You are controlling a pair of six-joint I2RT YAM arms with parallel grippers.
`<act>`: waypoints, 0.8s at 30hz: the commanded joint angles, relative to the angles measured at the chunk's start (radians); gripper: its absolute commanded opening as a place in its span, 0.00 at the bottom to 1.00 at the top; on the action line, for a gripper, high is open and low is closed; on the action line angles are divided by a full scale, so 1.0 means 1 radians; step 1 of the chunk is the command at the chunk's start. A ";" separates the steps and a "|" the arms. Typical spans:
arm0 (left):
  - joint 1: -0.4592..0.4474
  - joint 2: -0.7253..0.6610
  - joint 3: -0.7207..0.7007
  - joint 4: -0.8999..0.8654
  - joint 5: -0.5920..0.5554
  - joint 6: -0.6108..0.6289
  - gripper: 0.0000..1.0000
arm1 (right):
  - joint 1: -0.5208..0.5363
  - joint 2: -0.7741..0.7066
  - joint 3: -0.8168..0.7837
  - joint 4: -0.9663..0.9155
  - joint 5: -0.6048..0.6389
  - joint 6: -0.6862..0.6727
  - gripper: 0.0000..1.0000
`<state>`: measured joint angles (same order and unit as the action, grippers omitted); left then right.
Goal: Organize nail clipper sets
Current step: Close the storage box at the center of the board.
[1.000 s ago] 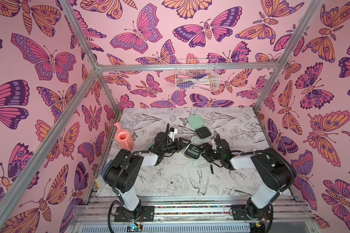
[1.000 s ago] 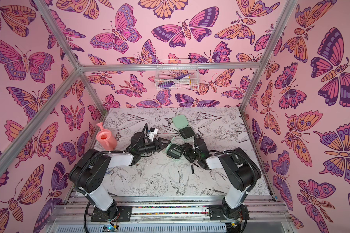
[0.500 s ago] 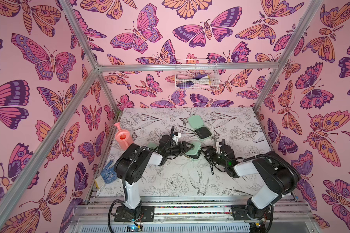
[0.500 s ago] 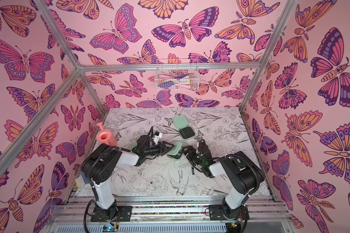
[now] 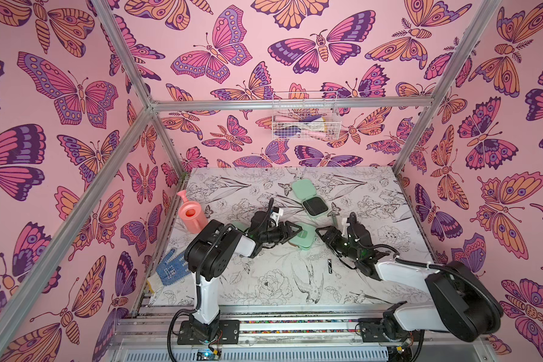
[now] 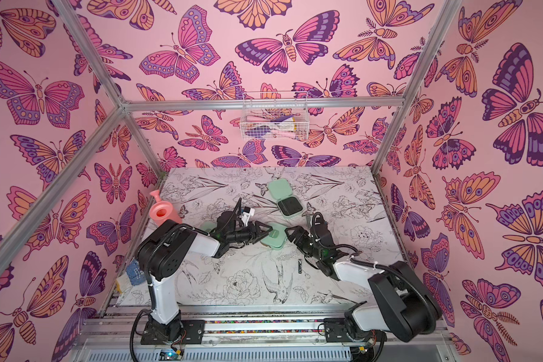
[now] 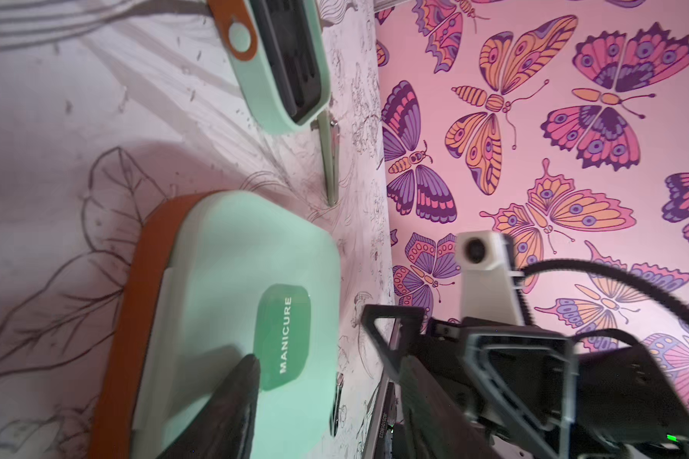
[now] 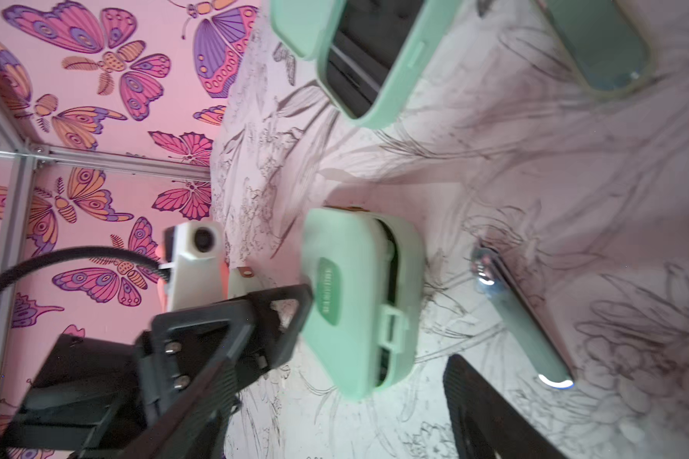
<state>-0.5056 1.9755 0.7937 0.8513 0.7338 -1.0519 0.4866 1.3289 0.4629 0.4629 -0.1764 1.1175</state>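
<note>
L tool (image 5: 295, 234) spread, one fingertip (image 7: 247, 369) on lid of mint-green rounded-square plastic case (image 5: 304, 241); R tool (image 5: 322, 235) released, just beside case, not touching.

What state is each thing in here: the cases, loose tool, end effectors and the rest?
Centre case: lid down, dark gap along seam.
Far case: open flat, black inside up.
Third case: mostly hidden, cannot tell.
Clipper: loose, flat on table.
Left end effector: open, one finger on centre case's lid.
Right end effector: open, empty.
Watering can: upright.
Glove: flat, at table's edge.
Basket: hanging, items inside.
</note>
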 commanded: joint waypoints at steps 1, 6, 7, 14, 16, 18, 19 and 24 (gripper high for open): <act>-0.007 0.002 0.004 -0.072 -0.011 0.042 0.59 | 0.007 -0.052 0.073 -0.204 0.055 -0.084 0.82; -0.016 -0.025 0.028 -0.189 -0.031 0.077 0.59 | 0.007 0.007 0.176 -0.354 0.019 -0.102 0.75; -0.017 -0.031 0.031 -0.209 -0.038 0.081 0.58 | 0.007 0.034 0.196 -0.368 0.003 -0.103 0.74; -0.029 -0.088 0.039 -0.373 -0.101 0.145 0.58 | 0.009 0.288 0.282 -0.319 -0.131 -0.060 0.56; -0.031 -0.098 0.042 -0.399 -0.111 0.157 0.58 | 0.011 0.317 0.289 -0.298 -0.134 -0.054 0.55; -0.033 -0.101 0.042 -0.408 -0.114 0.161 0.58 | 0.014 0.325 0.299 -0.306 -0.118 -0.060 0.53; -0.033 -0.100 0.044 -0.409 -0.115 0.161 0.58 | 0.013 0.329 0.302 -0.309 -0.114 -0.062 0.52; -0.036 -0.090 0.054 -0.409 -0.114 0.161 0.58 | 0.014 0.332 0.304 -0.323 -0.110 -0.069 0.44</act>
<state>-0.5354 1.8778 0.8452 0.5285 0.6540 -0.9173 0.4931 1.6585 0.7456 0.1558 -0.2844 1.0458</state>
